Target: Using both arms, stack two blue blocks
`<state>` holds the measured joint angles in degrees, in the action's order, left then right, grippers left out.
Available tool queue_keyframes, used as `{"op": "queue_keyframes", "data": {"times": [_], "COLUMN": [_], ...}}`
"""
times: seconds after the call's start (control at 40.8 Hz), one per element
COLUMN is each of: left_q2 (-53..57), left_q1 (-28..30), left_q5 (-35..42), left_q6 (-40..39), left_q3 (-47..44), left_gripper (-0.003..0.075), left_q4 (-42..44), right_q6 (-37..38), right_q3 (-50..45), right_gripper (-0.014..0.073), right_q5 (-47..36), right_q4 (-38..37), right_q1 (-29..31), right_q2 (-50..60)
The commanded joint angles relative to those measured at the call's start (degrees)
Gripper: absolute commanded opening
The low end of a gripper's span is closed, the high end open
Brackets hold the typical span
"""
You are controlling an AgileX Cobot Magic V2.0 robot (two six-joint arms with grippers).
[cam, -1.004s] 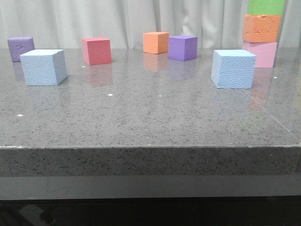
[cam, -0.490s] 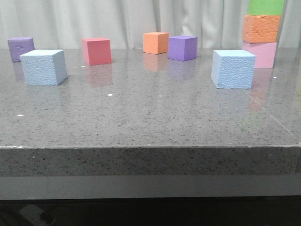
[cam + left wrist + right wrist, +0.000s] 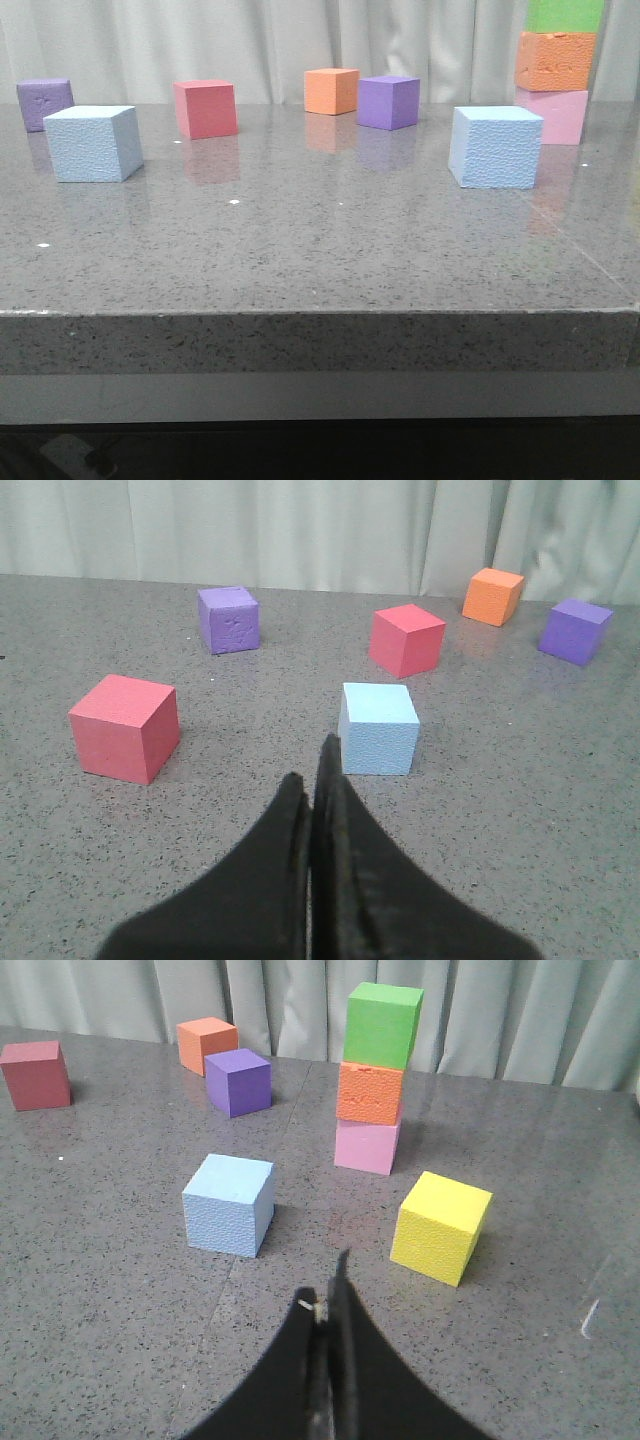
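Two pale blue blocks sit apart on the grey stone table. One blue block [image 3: 93,142] is at the left and also shows in the left wrist view [image 3: 379,728], just beyond my left gripper [image 3: 312,770]. The other blue block [image 3: 496,146] is at the right and shows in the right wrist view [image 3: 229,1205], ahead of my right gripper [image 3: 325,1290]. Both grippers are shut and empty, above bare table. Neither arm shows in the front view.
A red cube [image 3: 206,108], an orange cube [image 3: 331,90] and two purple cubes [image 3: 389,101] [image 3: 44,102] stand toward the back. A pink, orange and green tower [image 3: 555,75] stands back right. A yellow cube [image 3: 441,1226] and another red cube [image 3: 125,728] lie near the grippers.
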<state>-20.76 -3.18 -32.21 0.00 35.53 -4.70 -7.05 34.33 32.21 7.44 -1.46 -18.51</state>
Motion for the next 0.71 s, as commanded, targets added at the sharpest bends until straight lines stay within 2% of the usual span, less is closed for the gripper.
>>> {"op": "queue_keyframes", "data": {"times": [0.0, 0.073, 0.147, 0.196, 0.245, 0.367, 0.441, 0.686], "left_q2": [-0.80, -0.80, -0.80, -0.80, -0.80, -0.80, -0.80, -0.80], "left_q1": [-0.52, -0.52, -0.52, -0.52, -0.52, -0.52, -0.52, -0.52], "left_q5": [4.64, 4.68, 4.77, 4.77, 4.77, 4.77, 4.77, 4.67], "left_q6": [0.00, 0.00, 0.00, 0.00, 0.00, 0.00, 0.00, 0.00], "left_q3": [1.47, 1.47, 1.47, 1.47, 1.47, 1.47, 1.47, 1.47], "left_gripper": [-0.0020, -0.0018, 0.0019, 0.0089, 0.0222, 0.0477, 0.0519, 0.0511], "left_q4": [-0.59, -0.59, 0.24, 1.55, 3.74, 5.38, 4.70, 4.70], "right_q6": [-0.28, -0.28, -0.28, -0.28, -0.28, -0.28, -0.28, -0.28], "right_q3": [1.77, 1.77, 1.77, 1.77, 1.77, 1.77, 1.77, 1.77], "right_gripper": [-0.0117, -0.0103, 0.0002, 0.0099, 0.0197, 0.0407, 0.0442, 0.0438], "right_q5": [-4.61, -4.74, -4.80, -4.80, -4.80, -4.80, -4.80, -4.80], "right_q4": [-0.08, -0.08, -0.08, -0.13, -0.57, -0.76, -0.76, -0.76], "right_q1": [0.33, 0.33, 0.33, 0.33, 0.33, 0.33, 0.33, 0.33], "right_q2": [-0.94, -0.94, -0.94, -0.94, -0.94, -0.94, -0.94, -0.94]}}
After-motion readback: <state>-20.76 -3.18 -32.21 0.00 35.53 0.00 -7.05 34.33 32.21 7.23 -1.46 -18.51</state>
